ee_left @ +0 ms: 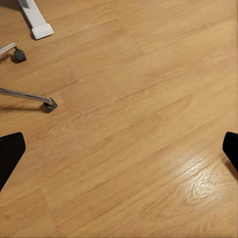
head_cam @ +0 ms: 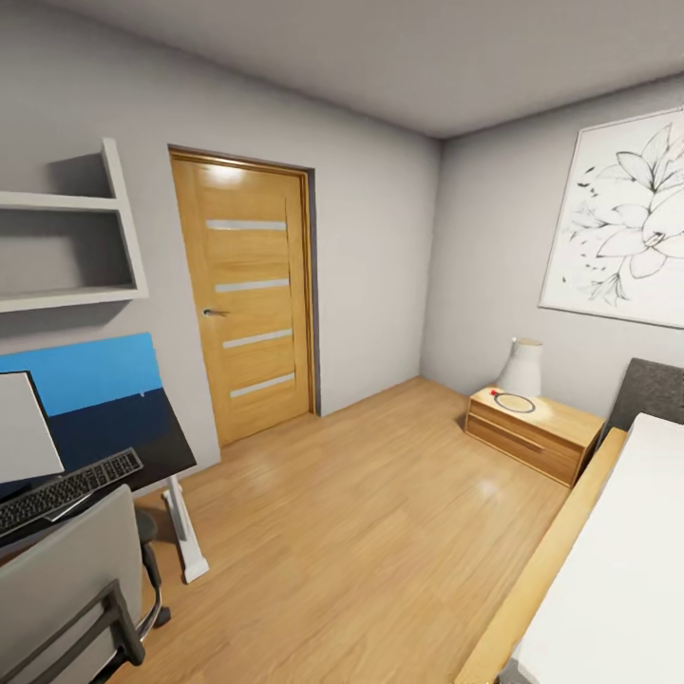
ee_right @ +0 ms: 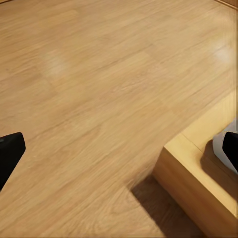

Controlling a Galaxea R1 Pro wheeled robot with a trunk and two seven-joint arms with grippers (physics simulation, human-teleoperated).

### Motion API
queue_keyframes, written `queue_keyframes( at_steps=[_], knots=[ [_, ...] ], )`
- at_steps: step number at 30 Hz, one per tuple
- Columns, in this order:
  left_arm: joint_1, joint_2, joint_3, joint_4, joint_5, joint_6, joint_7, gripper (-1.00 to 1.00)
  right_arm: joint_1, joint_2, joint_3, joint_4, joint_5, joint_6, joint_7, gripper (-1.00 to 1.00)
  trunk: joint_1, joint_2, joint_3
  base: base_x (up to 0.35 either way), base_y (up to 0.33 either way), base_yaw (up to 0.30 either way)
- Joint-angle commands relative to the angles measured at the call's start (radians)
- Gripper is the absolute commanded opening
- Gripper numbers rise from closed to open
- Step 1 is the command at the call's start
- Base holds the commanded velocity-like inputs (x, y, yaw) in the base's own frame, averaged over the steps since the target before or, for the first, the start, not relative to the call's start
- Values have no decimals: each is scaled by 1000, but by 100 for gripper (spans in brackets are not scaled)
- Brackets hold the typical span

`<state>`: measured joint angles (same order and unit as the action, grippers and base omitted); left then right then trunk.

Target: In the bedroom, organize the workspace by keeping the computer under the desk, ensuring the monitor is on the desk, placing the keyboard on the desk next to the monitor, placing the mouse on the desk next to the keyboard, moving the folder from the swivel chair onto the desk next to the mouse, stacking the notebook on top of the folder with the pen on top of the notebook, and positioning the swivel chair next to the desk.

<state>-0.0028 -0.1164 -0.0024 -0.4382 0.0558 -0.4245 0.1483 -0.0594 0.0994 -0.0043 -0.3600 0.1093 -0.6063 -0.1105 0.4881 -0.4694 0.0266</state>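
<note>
The desk stands at the left against the wall, its glossy top looking blue and black, on a white leg. On it lie the black keyboard and, behind it, the monitor with its pale grey screen toward me. The grey swivel chair is in front of the desk at the lower left. Its chrome base and the desk's foot lie ahead of my left gripper, which is open over bare floor. My right gripper is open too. Computer, mouse, folder, notebook and pen are out of view.
A wooden door is shut in the far wall. A low wood nightstand with a white lamp stands at the right, beside the bed. The bed's wooden frame is near my right gripper. Wall shelves hang above the desk.
</note>
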Motion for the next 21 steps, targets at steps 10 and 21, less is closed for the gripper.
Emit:
queue_keyframes(
  at_steps=[10, 21],
  knots=[
    [0, 0, -1, 1, 6, -3, 1, 100, 0, 1, 0, 1, 11, -1, -9, 100, 0, -1, -4, 0, 0, -31],
    [0, 0, -1, 1, 6, -3, 1, 100, 0, 0, -1, 1, 12, -1, -9, 100, 0, -1, -5, 0, 0, -1]
  ],
)
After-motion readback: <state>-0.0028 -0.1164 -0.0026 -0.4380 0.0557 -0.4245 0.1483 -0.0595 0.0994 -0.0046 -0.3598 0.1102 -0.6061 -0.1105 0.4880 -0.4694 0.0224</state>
